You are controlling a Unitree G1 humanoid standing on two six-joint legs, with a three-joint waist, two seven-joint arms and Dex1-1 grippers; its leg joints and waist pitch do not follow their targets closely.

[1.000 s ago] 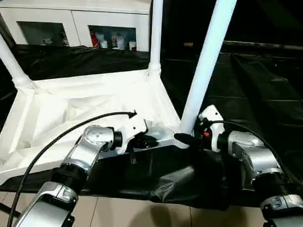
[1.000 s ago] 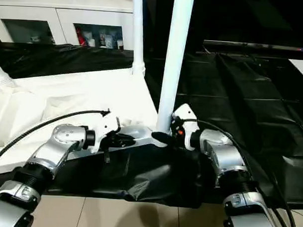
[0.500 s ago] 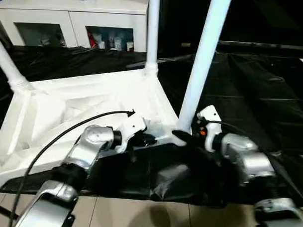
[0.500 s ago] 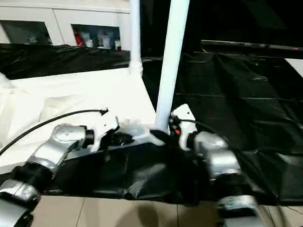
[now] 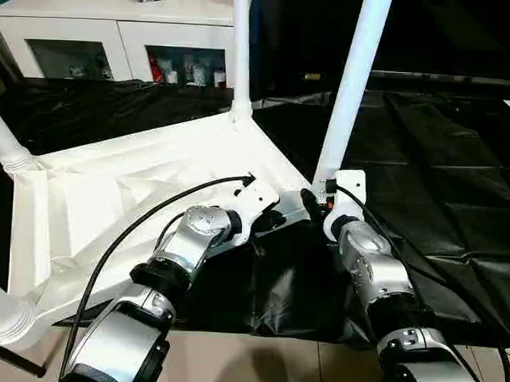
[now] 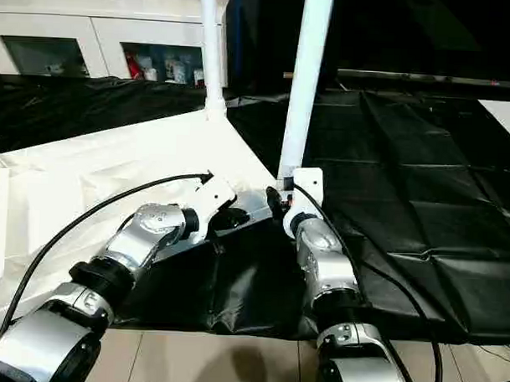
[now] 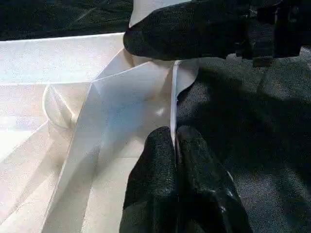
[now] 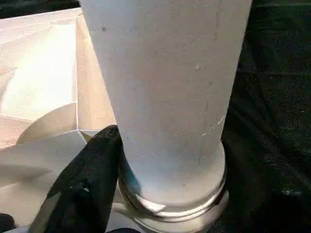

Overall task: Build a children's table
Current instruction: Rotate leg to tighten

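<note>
The white tabletop (image 5: 112, 194) lies upside down on a black sheet, ribbed underside up. Legs stand in its corner sockets: a far leg (image 5: 241, 48), a left one (image 5: 5, 144) and the near right leg (image 5: 351, 85). My left gripper (image 7: 175, 133) is shut on the thin rim of the tabletop close to that near right corner. My right gripper (image 5: 315, 201) sits around the base of the near right leg (image 8: 165, 87), just above its socket, with one black finger (image 8: 82, 189) pressed against the leg's side; the other finger is hidden behind the leg.
A white cabinet (image 5: 118, 35) with glass doors stands at the back left. The black sheet (image 5: 440, 164) spreads out to the right, wrinkled and folded at the near edge. A black cable (image 5: 136, 229) arcs over my left forearm. Tiled floor (image 5: 257, 367) lies nearest me.
The tabletop has shifted. My right forearm has swung in from the right toward the middle, its gripper staying at the leg's base. The left gripper keeps its hold on the rim.
</note>
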